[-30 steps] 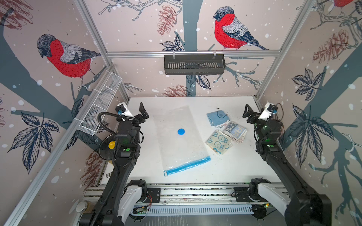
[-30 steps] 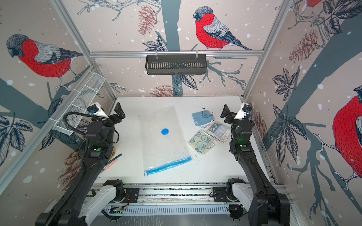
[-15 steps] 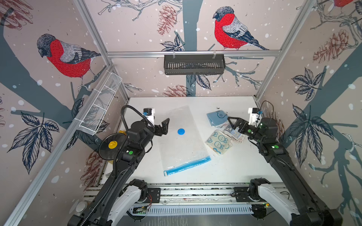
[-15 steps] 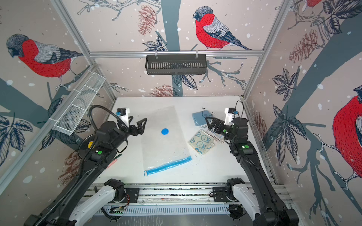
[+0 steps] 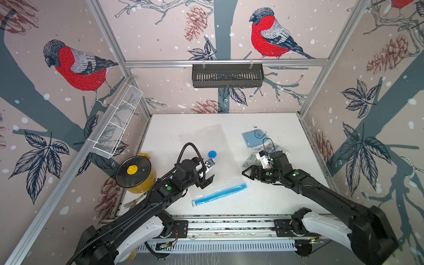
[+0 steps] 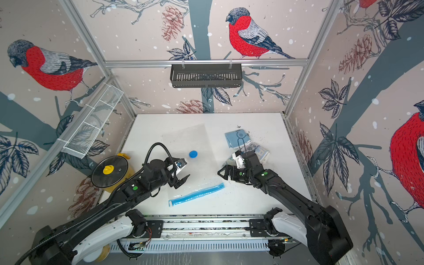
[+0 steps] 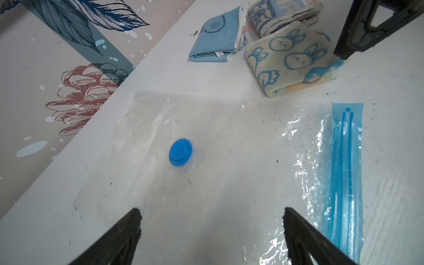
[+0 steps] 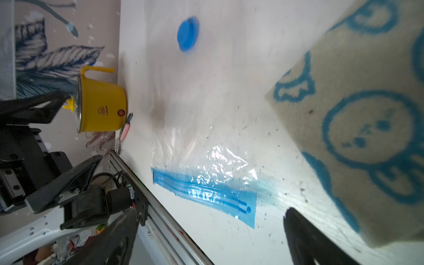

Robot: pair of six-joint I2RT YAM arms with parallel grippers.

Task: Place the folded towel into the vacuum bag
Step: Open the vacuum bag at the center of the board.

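The clear vacuum bag (image 5: 204,140) (image 6: 187,140) (image 7: 206,128) lies flat mid-table, its blue valve cap (image 5: 212,154) (image 7: 180,152) on top and its blue zip strip (image 5: 219,195) (image 8: 204,195) at the near end. Three folded towels sit to its right: a plain blue one (image 5: 253,138), a cream rabbit-print towel (image 5: 249,160) (image 7: 291,59) (image 8: 367,114), and a patterned one (image 5: 281,149) partly under my right arm. My left gripper (image 5: 210,171) (image 6: 183,168) (image 7: 211,210) hangs open over the bag, near the cap. My right gripper (image 5: 245,174) (image 6: 220,172) (image 8: 212,211) is open and empty beside the cream towel's near edge.
A yellow pot with a glass lid (image 5: 135,174) and a fork (image 5: 133,203) are on the table, at its left edge. A white mesh basket (image 5: 117,128) hangs on the left wall and a black shelf (image 5: 227,75) on the back wall. The arms' rail (image 5: 229,226) runs along the front.
Both arms came down and inward from the table's sides. The left gripper now hangs over the bag; the right has dropped past the towels to the cream one's near edge. Both stayed open.
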